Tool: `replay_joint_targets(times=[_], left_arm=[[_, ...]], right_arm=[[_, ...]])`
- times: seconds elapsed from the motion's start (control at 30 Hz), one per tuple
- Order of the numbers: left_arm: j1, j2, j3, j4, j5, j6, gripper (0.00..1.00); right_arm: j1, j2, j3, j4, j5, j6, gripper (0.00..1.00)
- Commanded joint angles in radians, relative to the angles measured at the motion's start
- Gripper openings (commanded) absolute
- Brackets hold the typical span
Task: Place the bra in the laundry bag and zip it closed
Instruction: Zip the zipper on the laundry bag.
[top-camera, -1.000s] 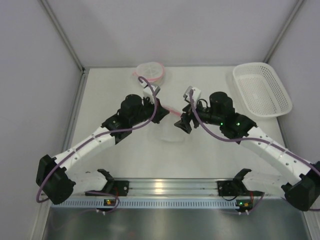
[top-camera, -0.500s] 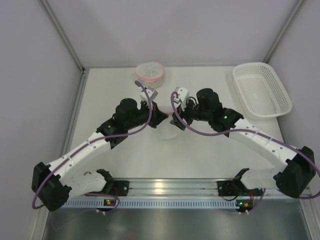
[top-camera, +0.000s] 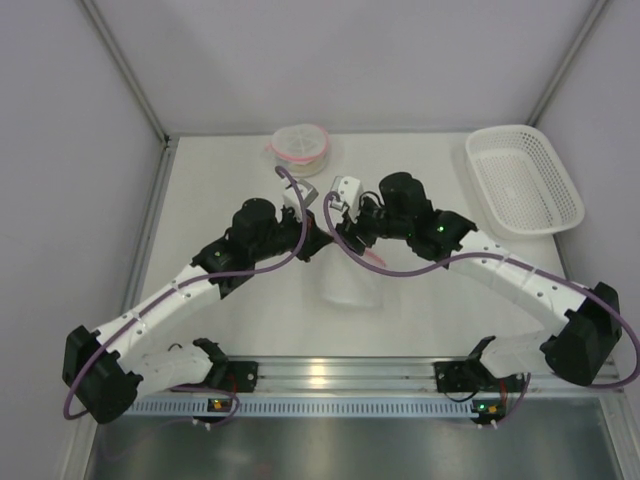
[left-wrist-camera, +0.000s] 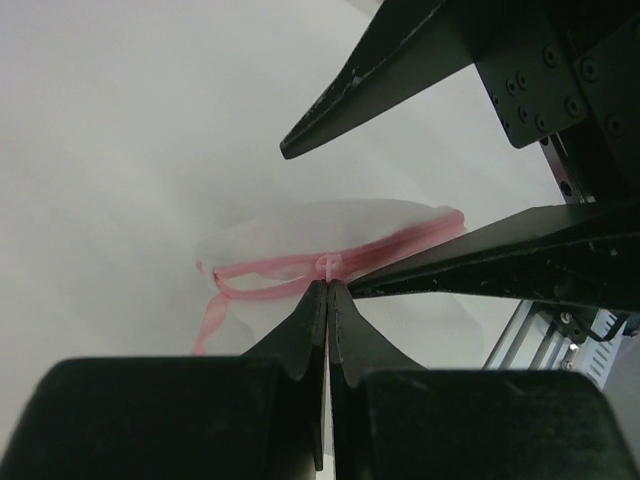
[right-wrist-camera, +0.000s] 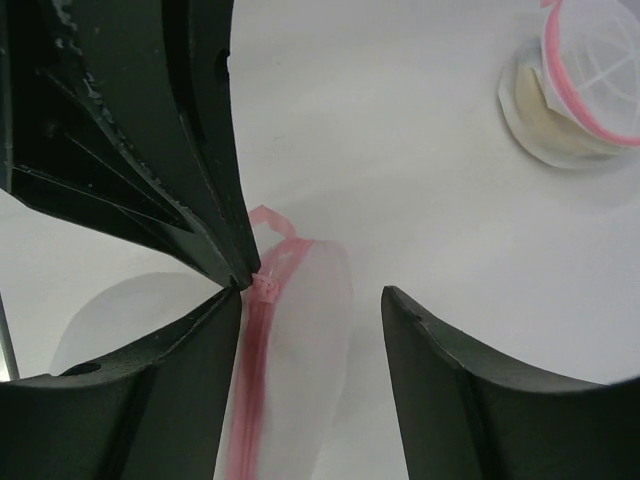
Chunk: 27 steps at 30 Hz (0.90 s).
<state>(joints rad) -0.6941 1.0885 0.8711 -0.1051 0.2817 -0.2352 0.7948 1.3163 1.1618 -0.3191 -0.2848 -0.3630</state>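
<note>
The laundry bag (top-camera: 350, 285) is a translucent white pouch with a pink zipper (right-wrist-camera: 262, 330), lifted above the middle of the table. My left gripper (top-camera: 318, 238) is shut on the zipper's small pink-white pull (left-wrist-camera: 328, 265), right at its fingertips (left-wrist-camera: 328, 283). My right gripper (top-camera: 345, 240) meets it from the other side. It stands open astride the bag's top end (right-wrist-camera: 312, 300), its left finger (right-wrist-camera: 200, 340) against the zipper edge and its right finger (right-wrist-camera: 440, 360) apart from the cloth. The bra is not visible.
A round white mesh case with a pink rim (top-camera: 300, 145) stands at the back centre, something cream-coloured in it (right-wrist-camera: 545, 120). A white plastic basket (top-camera: 523, 178) sits at the back right. Grey walls close in both sides.
My right arm has swung left to meet the left gripper, and its jaws have narrowed. The bag now hangs lower between the two grippers. The left gripper has stayed shut.
</note>
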Motion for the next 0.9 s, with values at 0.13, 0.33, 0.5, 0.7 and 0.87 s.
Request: replay_joint_targets(times=[0.13, 0.33, 0.5, 0.7, 0.87], left_arm=[[-0.002, -0.033, 0.017, 0.031, -0.024, -0.019, 0.0], [-0.002, -0.045, 0.008, 0.059, -0.013, -0.032, 0.0], [-0.002, -0.053, 0.0, 0.068, -0.041, -0.055, 0.0], [-0.002, -0.049, -0.001, 0.076, -0.064, -0.075, 0.0], [-0.002, -0.05, -0.004, 0.093, -0.042, -0.079, 0.0]], right_arm=[[0.029, -0.066, -0.001, -0.026, 0.0, 0.03, 0.62], [0.03, -0.048, -0.02, -0.012, -0.051, 0.088, 0.64], [0.032, -0.006, -0.027, -0.008, -0.028, 0.148, 0.67], [0.047, -0.02, -0.048, 0.006, 0.022, 0.208, 0.68], [0.055, -0.016, -0.068, 0.055, 0.045, 0.231, 0.56]])
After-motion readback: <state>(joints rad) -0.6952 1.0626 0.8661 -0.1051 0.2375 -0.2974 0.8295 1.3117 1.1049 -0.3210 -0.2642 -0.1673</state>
